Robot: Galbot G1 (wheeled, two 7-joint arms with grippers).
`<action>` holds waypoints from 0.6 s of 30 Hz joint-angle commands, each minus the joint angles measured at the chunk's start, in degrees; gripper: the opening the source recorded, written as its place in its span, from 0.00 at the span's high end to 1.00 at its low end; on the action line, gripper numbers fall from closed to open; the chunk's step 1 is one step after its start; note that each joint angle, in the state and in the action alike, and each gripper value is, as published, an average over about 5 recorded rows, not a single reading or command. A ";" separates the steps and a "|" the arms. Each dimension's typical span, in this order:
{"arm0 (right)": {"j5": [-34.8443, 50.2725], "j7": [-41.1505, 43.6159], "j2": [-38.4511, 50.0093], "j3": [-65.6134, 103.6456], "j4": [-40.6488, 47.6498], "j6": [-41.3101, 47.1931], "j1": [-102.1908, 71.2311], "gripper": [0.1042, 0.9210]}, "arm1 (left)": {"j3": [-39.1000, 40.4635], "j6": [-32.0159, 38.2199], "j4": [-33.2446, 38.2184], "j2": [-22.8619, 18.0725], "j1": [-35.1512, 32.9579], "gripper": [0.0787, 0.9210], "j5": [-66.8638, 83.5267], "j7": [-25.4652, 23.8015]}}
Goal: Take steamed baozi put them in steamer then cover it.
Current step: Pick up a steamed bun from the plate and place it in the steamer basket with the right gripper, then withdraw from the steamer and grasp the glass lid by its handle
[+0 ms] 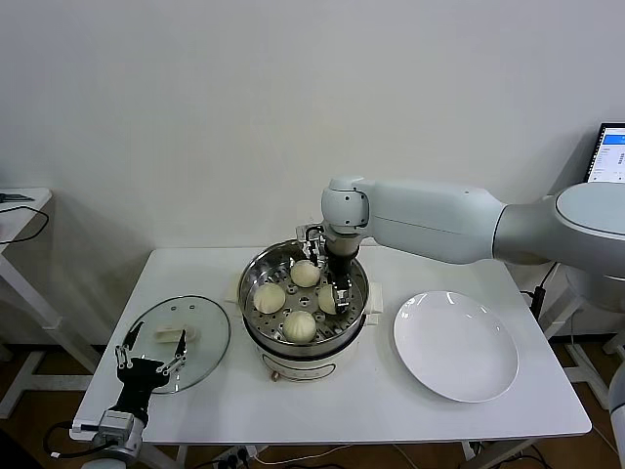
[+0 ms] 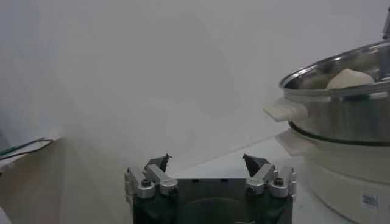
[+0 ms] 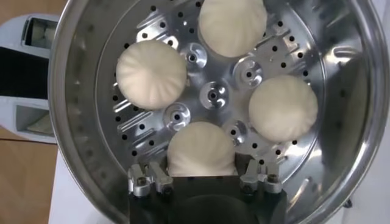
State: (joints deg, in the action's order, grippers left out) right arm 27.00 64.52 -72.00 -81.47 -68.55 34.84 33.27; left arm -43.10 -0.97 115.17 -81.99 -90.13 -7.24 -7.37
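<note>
The steamer point(image 1: 256, 272) stands mid-table, its perforated tray point(image 3: 210, 94) holding four baozi. Three lie free point(image 1: 306, 274) point(image 1: 270, 297) point(image 1: 300, 326); in the right wrist view they show around the tray point(image 3: 151, 74) point(image 3: 233, 24) point(image 3: 284, 108). My right gripper point(image 1: 333, 296) reaches down into the pot and is opening around the fourth baozi point(image 3: 202, 150), which rests on the tray between the fingers point(image 3: 159, 176). My left gripper point(image 1: 151, 352) is open and empty at the table's front left, by the glass lid point(image 1: 200, 337).
An empty white plate point(image 1: 455, 345) lies to the right of the steamer. The left wrist view shows the left gripper point(image 2: 208, 161) low over the table, with the steamer's side and handle point(image 2: 283, 109) off to one side. A monitor point(image 1: 610, 153) stands at the far right.
</note>
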 commanded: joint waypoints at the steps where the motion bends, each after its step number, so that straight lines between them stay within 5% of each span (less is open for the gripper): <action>1: -0.18 0.17 1.57 0.41 -0.85 -0.10 1.18 0.19 | 0.21 -0.10 0.24 0.02 -0.10 0.12 -0.04 0.07; 18: 3.40 -0.65 27.82 23.32 -11.97 -1.74 -0.02 0.12 | -0.19 -1.06 0.90 0.15 0.28 0.12 1.20 -0.08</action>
State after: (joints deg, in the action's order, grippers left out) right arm 28.77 65.77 -60.81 -74.39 -74.37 34.05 37.24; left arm -43.10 -1.29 115.56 -81.96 -90.02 -7.06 -7.21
